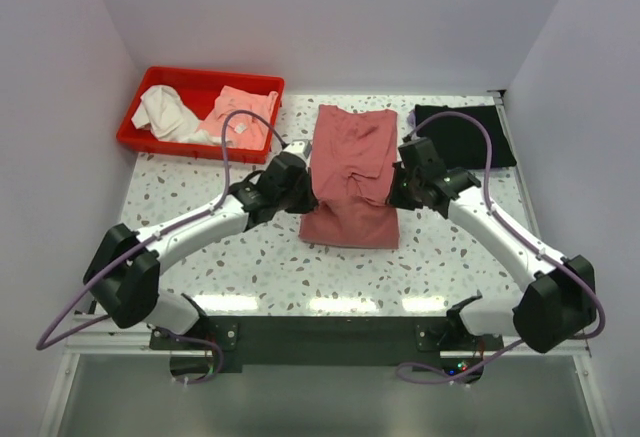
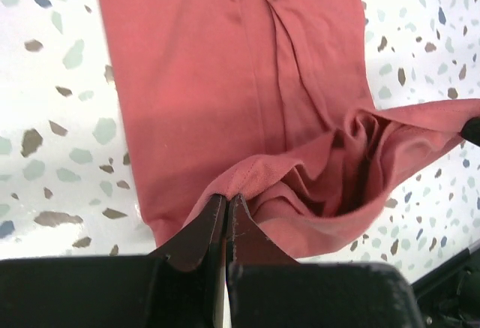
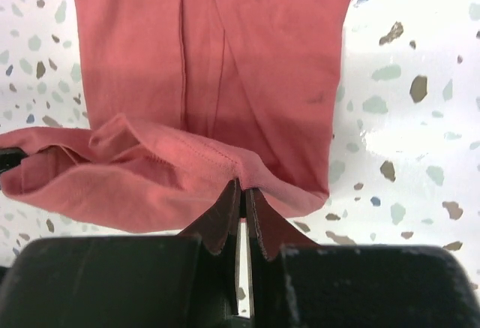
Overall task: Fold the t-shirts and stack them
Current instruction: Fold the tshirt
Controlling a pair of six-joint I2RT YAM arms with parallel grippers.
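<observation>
Midway across the counter (image 1: 250, 267), the rose-red t-shirt (image 1: 350, 167) lay half folded, the left pincer (image 2: 226, 200) and the right pincer (image 3: 241, 187) each clamped on its lifted edge; the black t-shirt (image 1: 500, 142) lay far right.

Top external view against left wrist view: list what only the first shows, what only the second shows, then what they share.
Only top external: the black t-shirt lying at the far right, the red bin holding a white cloth and a pink cloth, and the right gripper at the right edge of the rose-red t-shirt.
Only left wrist: the left gripper shut on a pinched fold of that shirt's edge, bunched wrinkles beside it.
Both: the rose-red t-shirt, the left gripper and the speckled table.
</observation>
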